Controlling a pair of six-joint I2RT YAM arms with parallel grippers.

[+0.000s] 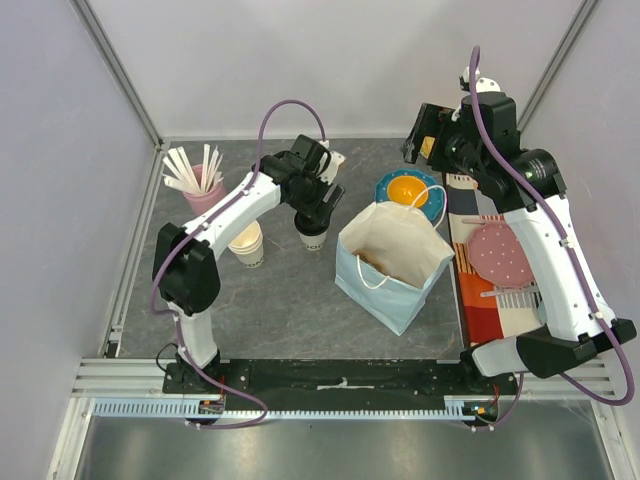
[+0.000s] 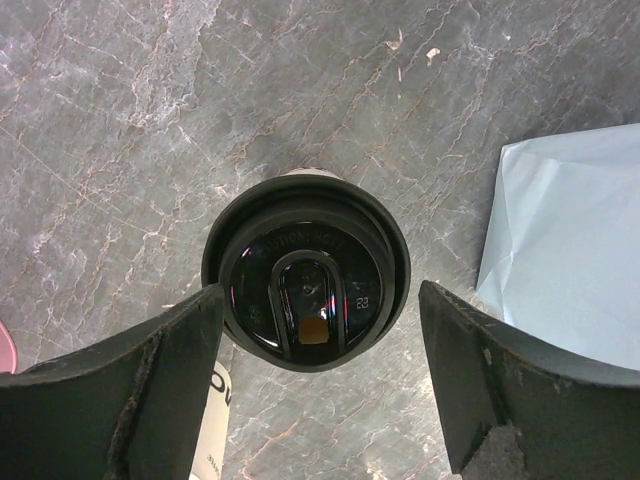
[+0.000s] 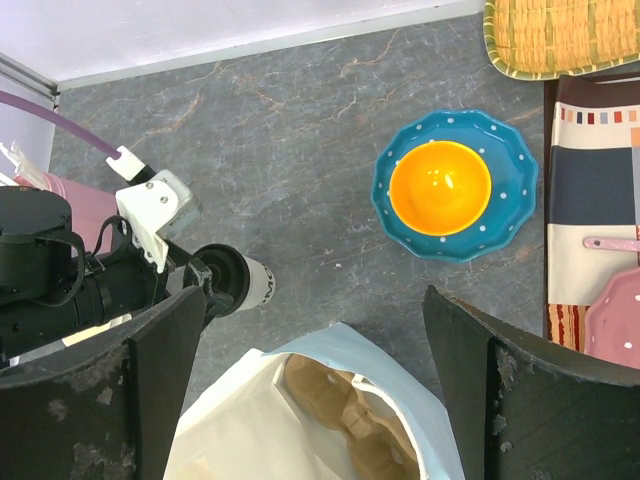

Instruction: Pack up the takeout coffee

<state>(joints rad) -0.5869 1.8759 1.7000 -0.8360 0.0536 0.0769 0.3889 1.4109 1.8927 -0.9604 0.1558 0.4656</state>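
The left end effector is poised directly above the takeout coffee, fingers spread and straddling the round black lid; the finger at the left of the wrist view lies at the rim of the lid, contact not discernible, while the opposite finger stands clear of it, bare bench visible in the gap. The cup is not clamped and stands upright on the grey marbled bench, its white wall only just visible below the lid. Outside the clear finger, on the side toward the right arm, stands an open paper bag, pale blue outside and cream inside, near the cup but apart from it; a brown moulded insert lies at its bottom. On the far side of the left end effector from the bag stands a stack of lidless cream cups, and beyond that a pink cup of white sticks. The right end effector hangs high above the bench, fingers fully spread and holding nothing; below and between its fingers lies the mouth of the bag, and ahead of them a blue dotted dish carrying an orange bowl. A woven tray sits further ahead, and a striped cloth with a pink plate lies outside the finger at the right of that view
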